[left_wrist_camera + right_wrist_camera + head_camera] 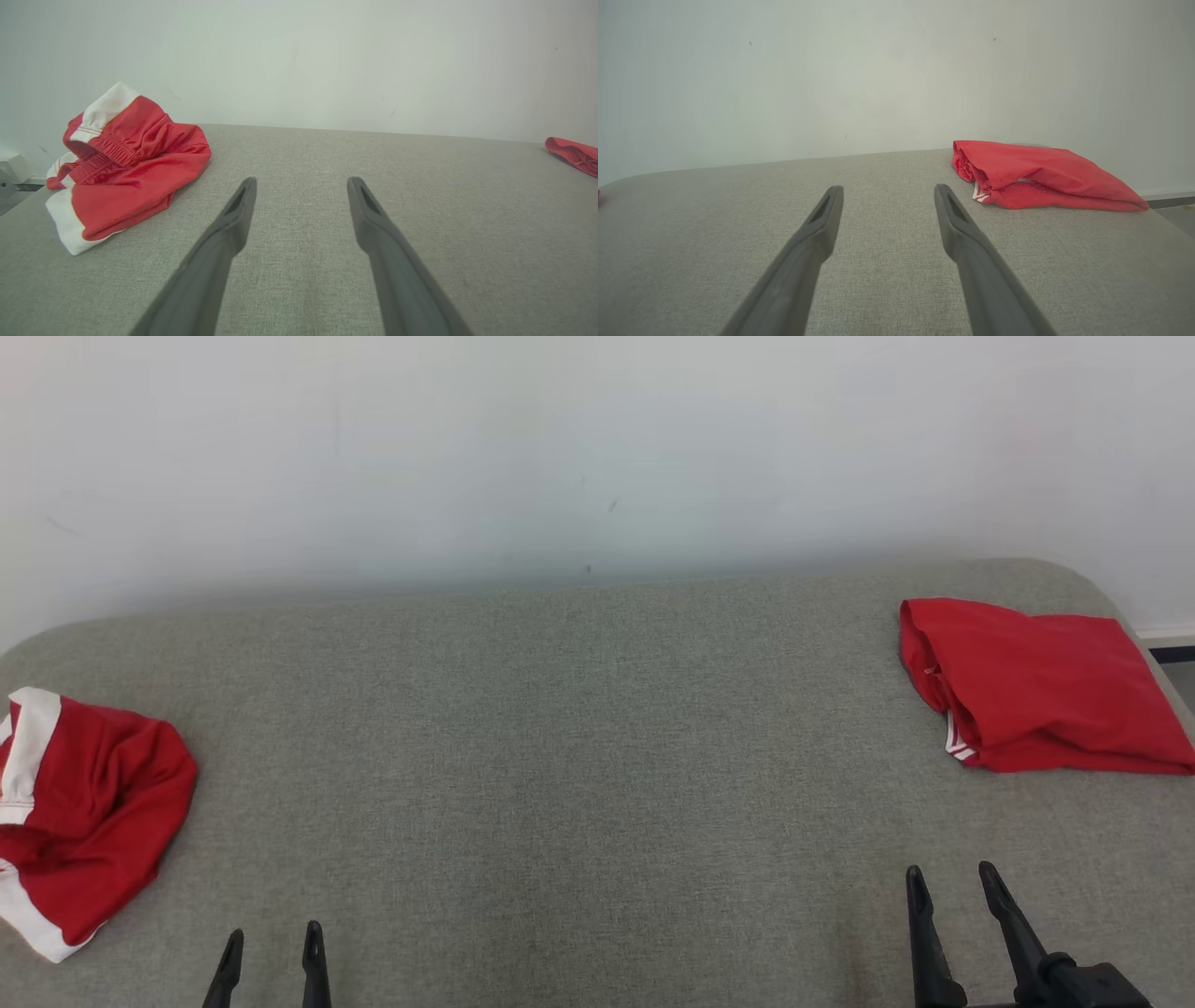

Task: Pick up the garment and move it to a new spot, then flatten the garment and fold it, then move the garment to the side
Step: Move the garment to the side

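Note:
A crumpled red garment [93, 803] with white trim lies in a heap at the left edge of the grey fabric-covered table [579, 756]. In the left wrist view this garment [135, 186] sits left of and beyond my left gripper [302, 179], apart from it. My left gripper [271, 938] stands open near the front edge with nothing between its fingers. A folded red garment [1036, 691] rests flat at the far right corner. My right gripper [950, 871] is open in front of it, and in the right wrist view the folded garment [1041, 172] lies beyond and right of that gripper [888, 187].
A plain pale wall [597, 448] rises straight behind the table. The table's far corners are rounded, and it drops off just right of the folded garment. A pale box [14, 170] sits beyond the table's left edge. Bare cloth surface spans the middle between the two garments.

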`<state>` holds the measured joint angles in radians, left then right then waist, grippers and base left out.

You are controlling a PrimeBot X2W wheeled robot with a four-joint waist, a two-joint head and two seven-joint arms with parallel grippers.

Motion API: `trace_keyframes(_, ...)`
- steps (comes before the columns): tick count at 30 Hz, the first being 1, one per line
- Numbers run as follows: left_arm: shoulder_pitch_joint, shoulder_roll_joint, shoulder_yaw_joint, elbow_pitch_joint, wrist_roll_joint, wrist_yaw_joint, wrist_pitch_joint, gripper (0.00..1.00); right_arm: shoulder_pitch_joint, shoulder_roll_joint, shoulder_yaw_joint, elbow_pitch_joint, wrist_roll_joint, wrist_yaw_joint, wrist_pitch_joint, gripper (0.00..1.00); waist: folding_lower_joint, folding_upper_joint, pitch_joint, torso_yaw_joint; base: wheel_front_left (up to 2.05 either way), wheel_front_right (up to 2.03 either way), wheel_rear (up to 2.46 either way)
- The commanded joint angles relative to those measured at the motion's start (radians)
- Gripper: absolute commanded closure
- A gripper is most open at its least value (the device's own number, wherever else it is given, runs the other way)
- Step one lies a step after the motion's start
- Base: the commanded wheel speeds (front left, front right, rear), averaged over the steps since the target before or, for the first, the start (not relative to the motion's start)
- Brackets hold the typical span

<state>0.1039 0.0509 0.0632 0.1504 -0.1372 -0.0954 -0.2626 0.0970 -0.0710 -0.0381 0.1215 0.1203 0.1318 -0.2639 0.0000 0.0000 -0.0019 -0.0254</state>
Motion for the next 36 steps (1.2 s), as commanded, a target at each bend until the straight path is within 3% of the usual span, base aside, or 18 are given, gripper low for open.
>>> trace_keyframes(1,0.009,-0.001,0.005,0.004,0.003,0.005,-0.003,0.0,0.008,0.005,0.002,0.003,0.003,-0.003,0.0,0.0,0.0,0.0,0.0,0.002,0.0,0.0,0.0)
trace_keyframes(36,-0.003,-0.001,0.014,0.018,-0.002,0.006,-0.003,0.0,-0.001,0.011,0.003,0.021,0.002,-0.003,0.0,0.0,0.0,0.0,0.005,0.009,0.0,0.0,0.0)
